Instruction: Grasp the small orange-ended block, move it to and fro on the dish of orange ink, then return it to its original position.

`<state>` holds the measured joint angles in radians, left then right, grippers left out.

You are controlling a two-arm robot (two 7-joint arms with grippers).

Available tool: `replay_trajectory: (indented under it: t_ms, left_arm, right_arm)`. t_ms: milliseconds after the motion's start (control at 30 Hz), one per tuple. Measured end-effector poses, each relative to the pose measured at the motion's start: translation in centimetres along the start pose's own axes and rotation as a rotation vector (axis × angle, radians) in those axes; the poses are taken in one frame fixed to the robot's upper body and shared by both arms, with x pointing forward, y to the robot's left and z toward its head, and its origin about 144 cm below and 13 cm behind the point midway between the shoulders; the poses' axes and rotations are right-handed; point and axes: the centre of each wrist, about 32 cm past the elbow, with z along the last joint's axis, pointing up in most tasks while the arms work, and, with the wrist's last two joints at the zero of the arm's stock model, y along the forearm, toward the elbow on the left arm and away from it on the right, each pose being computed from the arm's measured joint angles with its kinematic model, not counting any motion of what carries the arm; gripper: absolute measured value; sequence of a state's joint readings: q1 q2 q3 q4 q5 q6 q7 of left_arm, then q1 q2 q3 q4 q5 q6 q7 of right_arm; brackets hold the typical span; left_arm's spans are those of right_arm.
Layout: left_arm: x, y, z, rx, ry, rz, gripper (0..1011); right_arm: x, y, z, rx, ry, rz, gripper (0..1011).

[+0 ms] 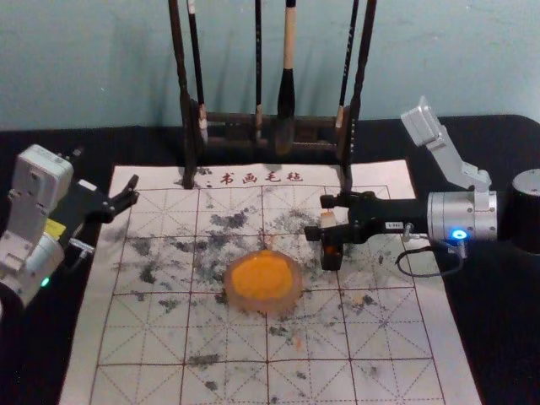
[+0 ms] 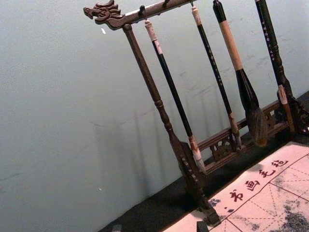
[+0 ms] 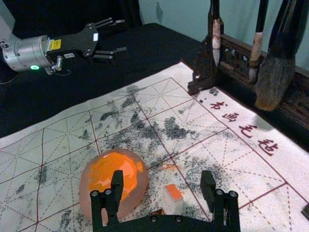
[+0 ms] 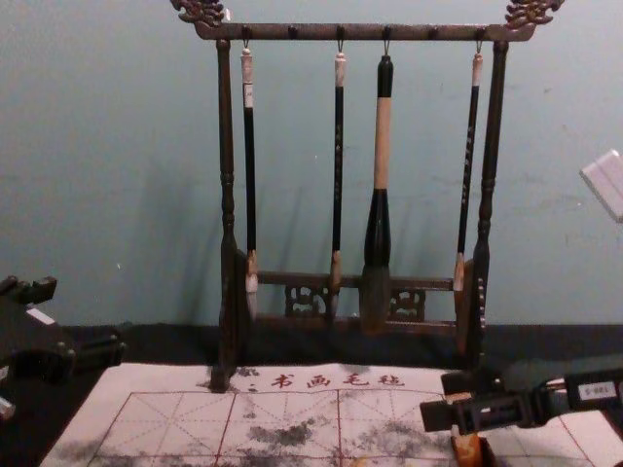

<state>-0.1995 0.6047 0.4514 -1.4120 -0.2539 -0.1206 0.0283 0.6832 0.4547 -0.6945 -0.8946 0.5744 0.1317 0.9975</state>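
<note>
the right gripper [image 1: 329, 229], right of centre, holds fingers apart around the small block [image 3: 173, 200], seemingly before grasping, so closing should follow; the left gripper [image 4: 86, 316] idles at left edge, fingers apart.

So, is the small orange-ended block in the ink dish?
No, the block is apart from the dish, between the open fingers of the right gripper.

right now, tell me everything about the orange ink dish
The dish is round and shallow, with a pale pinkish rim, material unclear. Orange ink covers most of its inside, unevenly at the edges. It lies flat on the gridded, smudged mat, which alone touches it; the open right gripper stands clear, to its right.
</note>
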Motion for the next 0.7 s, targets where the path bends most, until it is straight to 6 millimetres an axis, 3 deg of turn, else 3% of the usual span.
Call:
replay_trajectory:
  t_ms: [700]
  left_arm:
    - [0.0,0.0,0.0,0.0,0.0,0.0,1001]
  right_arm:
    - [-0.21,-0.06,-0.45,-0.023,-0.008,-0.008,1002]
